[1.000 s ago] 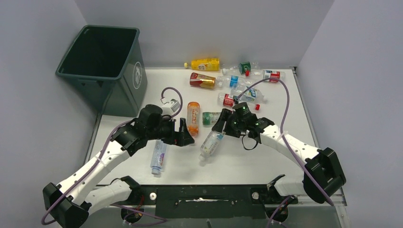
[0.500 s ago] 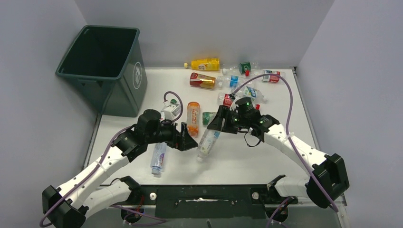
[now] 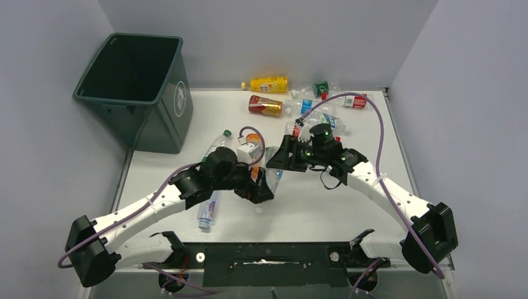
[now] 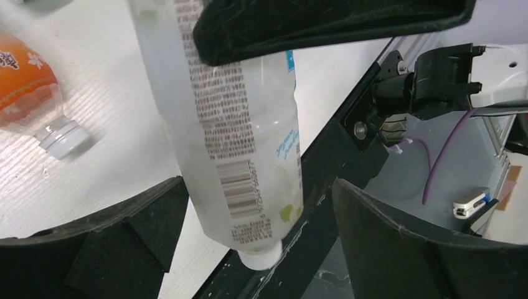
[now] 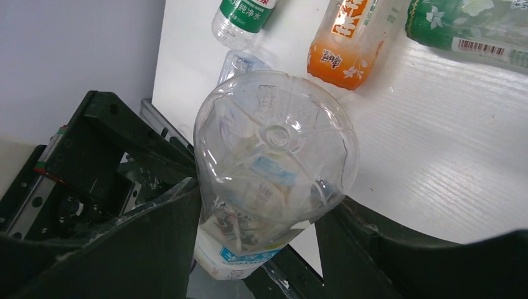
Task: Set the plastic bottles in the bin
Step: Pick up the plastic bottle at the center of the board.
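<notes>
My right gripper [image 3: 280,161] is shut on the base end of a clear plastic bottle [image 3: 274,175], which hangs cap-down over the table's middle. In the right wrist view the bottle's base [image 5: 274,162] faces the camera and is pinched between both fingers [image 5: 155,237]. My left gripper [image 3: 263,190] stands open around the same bottle's lower part. The left wrist view shows its white barcode label [image 4: 240,124] between the spread fingers [image 4: 398,237], close to the left one. The dark green bin [image 3: 169,70] stands at the far left, open side up.
An orange bottle [image 3: 252,138], a green-capped bottle [image 3: 218,140] and a blue-labelled bottle [image 3: 207,212] lie by my left arm. Several more bottles, one yellow [image 3: 268,83] and one red-gold [image 3: 266,106], lie at the back. The black front rail [image 4: 348,143] runs along the table's near edge.
My left arm has swung right, bringing its open fingers around the hanging bottle. The right gripper has carried the bottle slightly left. The green-capped bottle has come into view.
</notes>
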`<state>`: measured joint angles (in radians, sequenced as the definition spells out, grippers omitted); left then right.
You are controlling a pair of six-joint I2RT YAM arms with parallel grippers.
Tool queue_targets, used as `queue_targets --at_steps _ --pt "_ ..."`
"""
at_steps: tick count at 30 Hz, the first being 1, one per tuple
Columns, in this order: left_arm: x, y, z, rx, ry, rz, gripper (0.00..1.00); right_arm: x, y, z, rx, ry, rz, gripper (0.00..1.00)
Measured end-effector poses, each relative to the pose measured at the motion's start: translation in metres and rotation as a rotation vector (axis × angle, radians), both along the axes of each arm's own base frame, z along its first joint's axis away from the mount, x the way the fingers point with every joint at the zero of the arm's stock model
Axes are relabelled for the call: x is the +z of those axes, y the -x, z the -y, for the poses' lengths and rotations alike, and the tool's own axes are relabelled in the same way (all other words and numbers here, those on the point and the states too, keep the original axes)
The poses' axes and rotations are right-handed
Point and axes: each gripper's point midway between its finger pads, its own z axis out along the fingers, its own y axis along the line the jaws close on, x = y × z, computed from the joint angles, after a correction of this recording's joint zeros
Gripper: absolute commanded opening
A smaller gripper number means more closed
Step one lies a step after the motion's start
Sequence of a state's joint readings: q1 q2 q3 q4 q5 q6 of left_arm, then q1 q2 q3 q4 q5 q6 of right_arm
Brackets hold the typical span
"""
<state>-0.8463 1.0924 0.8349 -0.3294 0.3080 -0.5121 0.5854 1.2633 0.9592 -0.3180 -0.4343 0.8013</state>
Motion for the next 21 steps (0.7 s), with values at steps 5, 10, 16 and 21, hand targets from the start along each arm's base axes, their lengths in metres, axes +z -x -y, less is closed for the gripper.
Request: queue_targets --at_steps 5,10,16,21 --pt "-0.004 0.002 0.013 0.001 -0.040 0.027 0.86 0.006 0.008 -0.003 0.025 -0.033 0.012 0.43" --pt "-0.009 -0.001 0.022 0.020 -0.075 0.047 0.73 0.013 0.015 -0.003 0.039 -0.062 0.023 0.43" --pt "-0.011 -0.012 0.029 0.053 -0.101 0.058 0.59 0.015 0.018 0.002 0.032 -0.068 0.035 0.48" --pt "-0.010 -0.018 0.032 0.059 -0.123 0.061 0.52 0.016 0.012 0.005 0.017 -0.067 0.053 0.64"
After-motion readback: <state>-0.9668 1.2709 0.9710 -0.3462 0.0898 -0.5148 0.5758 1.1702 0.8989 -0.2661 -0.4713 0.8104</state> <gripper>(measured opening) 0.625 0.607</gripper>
